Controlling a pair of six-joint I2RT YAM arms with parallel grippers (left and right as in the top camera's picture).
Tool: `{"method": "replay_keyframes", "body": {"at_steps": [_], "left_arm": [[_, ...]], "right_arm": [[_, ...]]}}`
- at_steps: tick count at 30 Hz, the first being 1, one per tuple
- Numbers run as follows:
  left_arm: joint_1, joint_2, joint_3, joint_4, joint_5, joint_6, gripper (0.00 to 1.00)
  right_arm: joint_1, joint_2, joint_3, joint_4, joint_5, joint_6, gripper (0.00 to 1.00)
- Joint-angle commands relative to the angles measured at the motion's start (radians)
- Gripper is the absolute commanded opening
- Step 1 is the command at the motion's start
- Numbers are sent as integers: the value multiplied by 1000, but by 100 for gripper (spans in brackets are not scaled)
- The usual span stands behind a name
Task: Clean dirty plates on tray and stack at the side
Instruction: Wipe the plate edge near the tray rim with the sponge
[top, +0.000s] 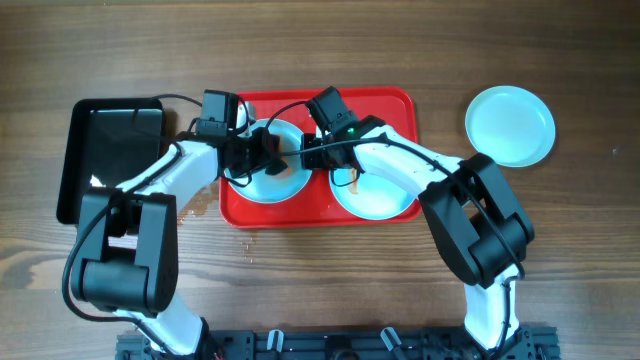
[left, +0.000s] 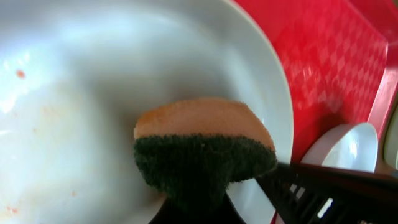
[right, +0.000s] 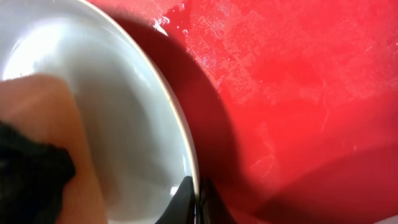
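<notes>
Your left gripper (top: 260, 158) is squeezing shut on a sponge (left: 202, 146), pinching its dark green scouring side so the soft orange foam is bulging out above. Your right gripper (right: 196, 202) is clamping tight on the rim of the dirty plate (left: 87, 93), one finger inside the lip and one outside. That plate is sitting on the left half of the tray (right: 298, 93), and the sponge is hanging over its bowl, though whether it is touching the glaze is hard to call.

The plate is round, shallow and glossy pale white, and it is showing small orange-brown flecks and a faint smear on its left side in the left wrist view.

A second plate (top: 385, 200) is lying on the right half of the tray, just beside the one you are gripping, and your right arm is crossing over its top edge. A third plate (top: 509, 125), looking spotless, is resting on the table (top: 580, 250) well to the right of the tray.

The two wrists are crowding together above the tray's middle, with black cables looping over the left plate.

The tray itself is red plastic with a fine diamond texture, and wet streaks are glinting on it. A glossy black tray (top: 110, 150) is sitting to the left of it, partly under your left arm. The table is dark wood with long grain, and wet patches are shining just off the tray's near left corner.
</notes>
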Motion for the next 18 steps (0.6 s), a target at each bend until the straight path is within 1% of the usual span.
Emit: {"method": "replay_keyframes", "body": {"at_steps": [1,5,11,15,18], "left_arm": [[-7,-19,-9,-11,41,-6,4],[-36,-7,-9,5,17,-7,4],[-99,-7,-9,16,-79,-33,4],[-134,-7,-9,8,-216,-33,4],[-131,-7,-9,-1,-272,-33,4]], "right_arm": [[6,15,-11,-16,14,-18,4],[6,15,-11,-16,13,-15,4],[6,15,-11,-16,14,-15,4],[6,15,-11,-17,13,-15,4],[6,15,-11,-19,14,-16,4]]}}
